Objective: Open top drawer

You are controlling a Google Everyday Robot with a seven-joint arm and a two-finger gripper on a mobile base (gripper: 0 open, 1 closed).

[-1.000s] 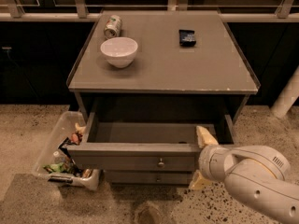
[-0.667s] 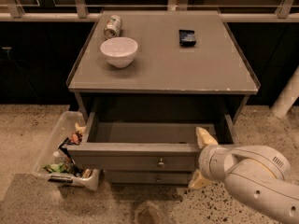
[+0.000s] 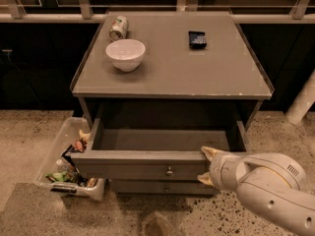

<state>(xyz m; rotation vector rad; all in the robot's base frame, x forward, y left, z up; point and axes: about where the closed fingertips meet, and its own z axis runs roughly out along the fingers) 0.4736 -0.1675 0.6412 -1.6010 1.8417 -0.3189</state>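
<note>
The top drawer (image 3: 147, 167) of the grey cabinet stands pulled out towards me, its grey box empty inside. A small round metal knob (image 3: 170, 171) sits at the centre of its flat front. My gripper (image 3: 206, 166) is at the right end of the drawer front, with one pale fingertip above the front's top edge and one below. My white arm (image 3: 266, 181) comes in from the lower right and hides the drawer's right corner. A narrower drawer front (image 3: 157, 187) shows just below, shut.
On the cabinet top (image 3: 197, 77) stand a white bowl (image 3: 125, 53), a can lying on its side (image 3: 118, 27) and a dark small packet (image 3: 197, 39). A clear bin of rubbish (image 3: 69, 163) sits on the speckled floor at the cabinet's left. A white post (image 3: 302, 100) stands at right.
</note>
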